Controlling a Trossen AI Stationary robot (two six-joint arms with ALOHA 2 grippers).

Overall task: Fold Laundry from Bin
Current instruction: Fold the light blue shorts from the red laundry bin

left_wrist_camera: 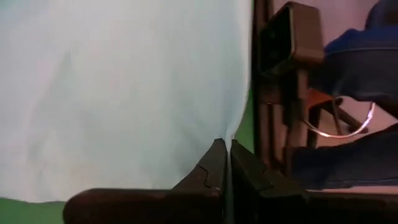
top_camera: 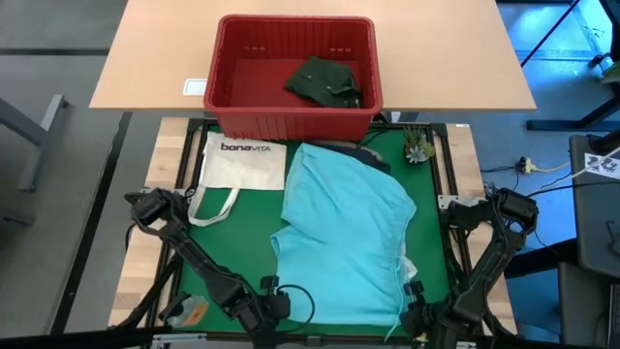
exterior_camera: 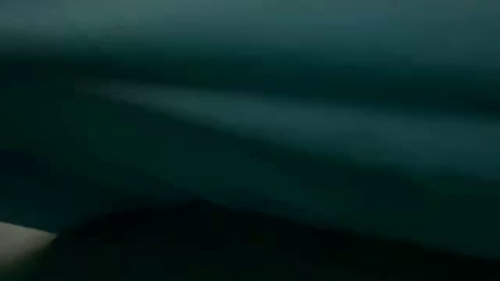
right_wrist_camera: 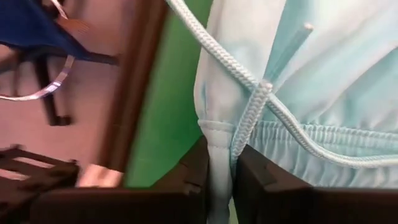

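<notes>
The light turquoise garment point(top_camera: 344, 237) lay spread over the green mat point(top_camera: 247, 233), its near edge reaching both pincers at the front of the table. The left gripper point(left_wrist_camera: 225, 163) was clenched on that near edge: in its wrist view the two dark fingers point(left_wrist_camera: 211, 168) met with the pale cloth pinched at their tips, the rest of the fabric stretching away ahead of them. The right gripper point(right_wrist_camera: 221, 171) grasped the garment at its elastic waistband point(right_wrist_camera: 298, 140), the cloth running down between its fingers point(right_wrist_camera: 193, 171), and a twisted turquoise drawstring point(right_wrist_camera: 249, 112) crossed the fabric just ahead of the tips. A darker cloth point(top_camera: 363, 150) peeked out from under the turquoise piece's far edge, well beyond both pincers. Farther still stood the red bin point(top_camera: 294, 118), holding a dark green garment point(top_camera: 325, 82) toward the right gripper's side. A white tote bag point(top_camera: 242, 162) printed "bonaVITA" lay on the mat ahead of the left gripper, beside the turquoise garment, and a small potted plant point(top_camera: 418, 145) stood at the mat's far corner ahead of the right gripper. The low view was covered by dark cloth and showed nothing clearly.
</notes>
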